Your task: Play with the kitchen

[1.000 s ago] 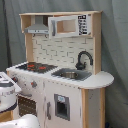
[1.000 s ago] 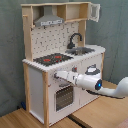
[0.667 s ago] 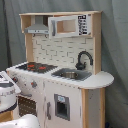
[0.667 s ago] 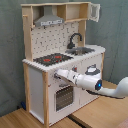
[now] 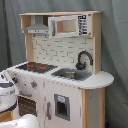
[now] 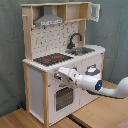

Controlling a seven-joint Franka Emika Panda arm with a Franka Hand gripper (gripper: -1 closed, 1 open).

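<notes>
White and light-wood kitchen (image 6: pixel 50 70) stands directly ahead of the gripper (image 6: pixel 59 75), on a wooden surface (image 6: pixel 100 112) in the second exterior view. Gripper tip is at the front panel just below the hob (image 6: pixel 49 59), above the oven door (image 6: pixel 63 96). Cannot tell finger state. Faucet (image 6: pixel 75 39) and sink (image 6: pixel 81 50) lie beyond the gripper, further along the counter; hood (image 6: pixel 48 20) is well above.

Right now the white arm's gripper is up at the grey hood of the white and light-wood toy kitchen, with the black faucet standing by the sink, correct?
Not quite. The gripper is not at the grey hood; in the second exterior view it sits low against the front of the white and light-wood toy kitchen, just under the red-ringed black hob and above the oven door. The black faucet does stand by the sink.
</notes>
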